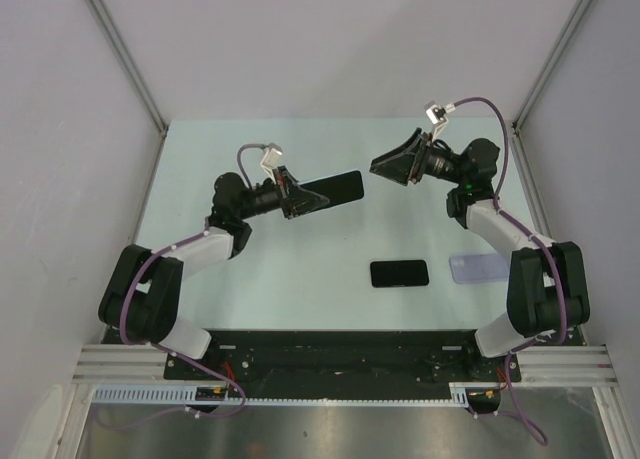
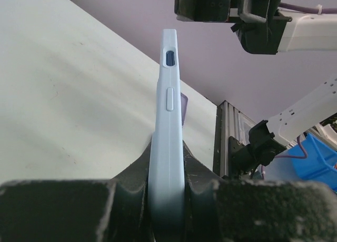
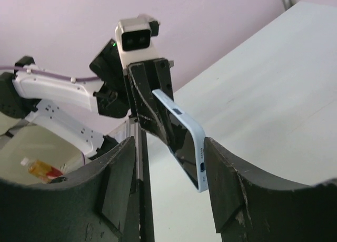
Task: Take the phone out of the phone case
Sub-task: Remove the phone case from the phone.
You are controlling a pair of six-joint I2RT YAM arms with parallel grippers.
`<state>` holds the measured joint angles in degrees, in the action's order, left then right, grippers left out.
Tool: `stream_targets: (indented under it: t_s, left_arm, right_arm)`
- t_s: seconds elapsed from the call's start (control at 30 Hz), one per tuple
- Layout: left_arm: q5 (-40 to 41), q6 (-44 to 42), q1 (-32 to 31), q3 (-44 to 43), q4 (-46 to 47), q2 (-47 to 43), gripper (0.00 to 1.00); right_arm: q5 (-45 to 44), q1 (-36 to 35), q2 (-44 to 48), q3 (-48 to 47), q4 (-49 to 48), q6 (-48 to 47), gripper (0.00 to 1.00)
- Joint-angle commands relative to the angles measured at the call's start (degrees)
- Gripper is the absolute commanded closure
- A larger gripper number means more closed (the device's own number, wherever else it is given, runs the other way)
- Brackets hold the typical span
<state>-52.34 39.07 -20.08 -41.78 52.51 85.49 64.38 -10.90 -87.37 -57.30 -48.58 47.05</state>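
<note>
The left gripper point(image 1: 297, 197) is clamped on one end of the pale blue phone case point(image 2: 168, 121). The dark phone point(image 3: 184, 142) sits inside it, held above the table's point(image 1: 260, 289) middle. The right gripper point(image 1: 385, 166) is half open and empty, just to the right.

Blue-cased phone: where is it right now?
Top view: the blue-cased phone is clamped in the left gripper above the middle of the table, its free end pointing at the open right gripper close by.
</note>
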Motion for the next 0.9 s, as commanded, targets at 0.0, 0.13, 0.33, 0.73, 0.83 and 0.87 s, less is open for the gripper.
stream_targets:
  t_s: [0.0,0.13,0.33,0.73,0.83,0.87]
  left_arm:
    - [0.04,2.41,-0.67,-1.11,5.93,-1.29,1.0]
    - [0.22,2.42,-1.37,-0.41,6.64,-2.08,1.0]
    - [0.57,1.71,-2.34,-0.06,6.99,-2.52,0.99]
    - [0.48,1.27,-2.78,0.03,7.08,-2.96,1.0]
    - [0.48,1.18,-2.78,0.03,7.17,-2.96,0.99]
    - [0.39,1.1,-2.78,0.12,7.17,-3.05,1.0]
  right_arm:
    - [-6.45,0.7,-0.78,2.18,-12.42,9.03,0.41]
    - [-7.6,0.61,-1.31,3.33,-13.73,9.38,0.42]
    - [-8.13,0.0,-1.22,4.56,-14.97,9.47,0.46]
    - [-8.39,-4.13,-2.01,6.15,-16.46,8.93,0.5]
    - [-8.48,-4.05,-2.1,6.15,-16.9,9.73,0.49]
    - [-8.48,-3.96,-2.1,6.15,-16.9,9.64,0.48]
